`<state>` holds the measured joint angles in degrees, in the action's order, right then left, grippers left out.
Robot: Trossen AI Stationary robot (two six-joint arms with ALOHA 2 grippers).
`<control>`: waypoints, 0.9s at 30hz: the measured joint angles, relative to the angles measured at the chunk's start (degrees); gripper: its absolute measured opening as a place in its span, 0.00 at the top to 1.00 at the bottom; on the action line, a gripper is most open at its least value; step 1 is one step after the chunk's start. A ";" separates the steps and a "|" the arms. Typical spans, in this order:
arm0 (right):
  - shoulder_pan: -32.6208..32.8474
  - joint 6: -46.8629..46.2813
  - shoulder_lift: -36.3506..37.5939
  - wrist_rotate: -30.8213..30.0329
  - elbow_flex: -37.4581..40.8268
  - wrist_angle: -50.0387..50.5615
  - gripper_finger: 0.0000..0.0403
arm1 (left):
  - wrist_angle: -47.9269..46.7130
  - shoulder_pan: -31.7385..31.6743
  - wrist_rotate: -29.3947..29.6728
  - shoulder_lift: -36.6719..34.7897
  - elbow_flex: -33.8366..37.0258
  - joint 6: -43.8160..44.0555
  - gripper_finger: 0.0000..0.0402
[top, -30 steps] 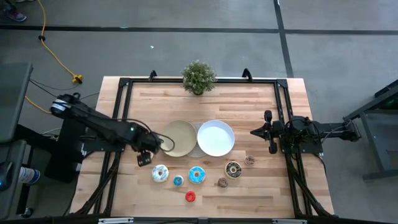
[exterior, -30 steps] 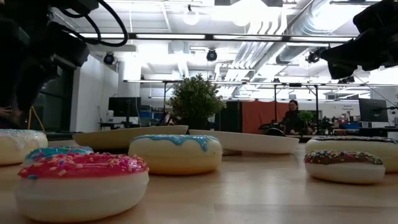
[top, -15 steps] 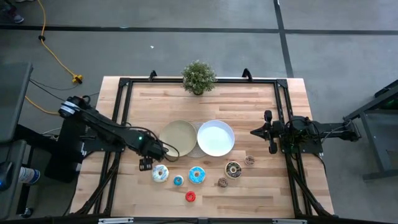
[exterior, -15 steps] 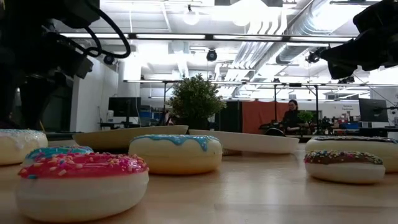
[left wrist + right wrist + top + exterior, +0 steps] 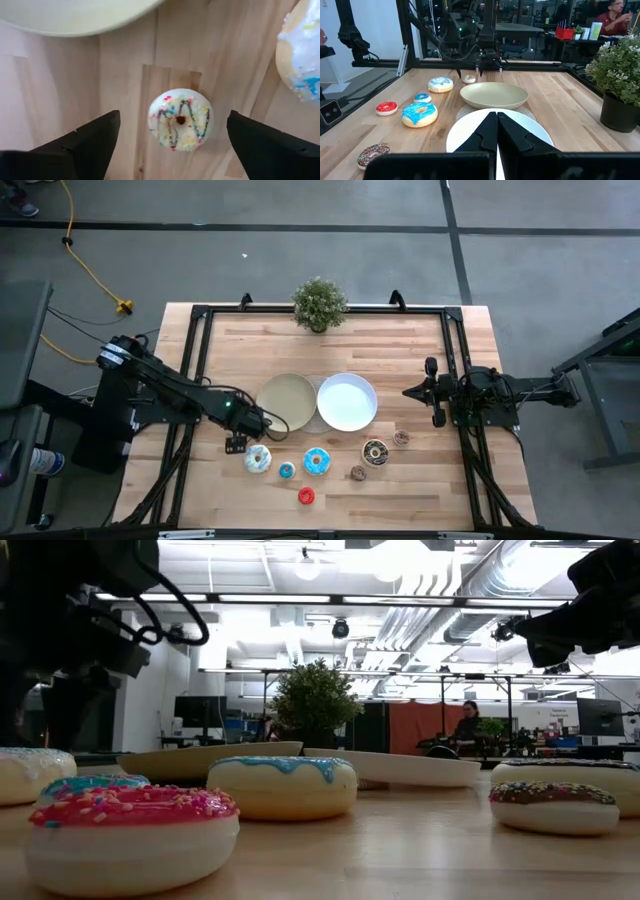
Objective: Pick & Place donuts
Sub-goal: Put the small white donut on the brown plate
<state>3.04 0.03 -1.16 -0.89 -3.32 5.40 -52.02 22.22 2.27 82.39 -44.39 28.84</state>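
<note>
The donuts lie along the table's near half: a big white-and-blue one (image 5: 257, 459), a small blue (image 5: 286, 471), a big blue (image 5: 317, 462), a small red (image 5: 306, 496) and three brown or tan ones (image 5: 376, 451). A small white sprinkled donut (image 5: 180, 120) lies flat on the wood. My left gripper (image 5: 174, 116) hangs open above it, a finger on either side, not touching. In the high view this gripper (image 5: 243, 435) hides that donut. My right gripper (image 5: 495, 131) is shut and waits at the table's right side (image 5: 432, 392).
A beige plate (image 5: 287, 402) and a white plate (image 5: 347, 401) sit side by side at the table's middle, just beyond the left gripper. A potted plant (image 5: 319, 304) stands at the far edge. Black frame rails (image 5: 190, 360) run along both sides.
My left gripper has moved from the beige plate's near-left rim a little toward the table's near edge, and now stands over the small white sprinkled donut. The donuts, the plates and the right arm have kept still.
</note>
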 joint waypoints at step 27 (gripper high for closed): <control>-0.01 0.00 0.01 0.02 0.01 -0.05 1.00 | 7.47 -0.01 -2.19 0.69 5.14 -1.61 0.17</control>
<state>3.03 0.03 -1.15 -0.86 -3.31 5.34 -44.55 22.20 0.08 83.08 -39.25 27.24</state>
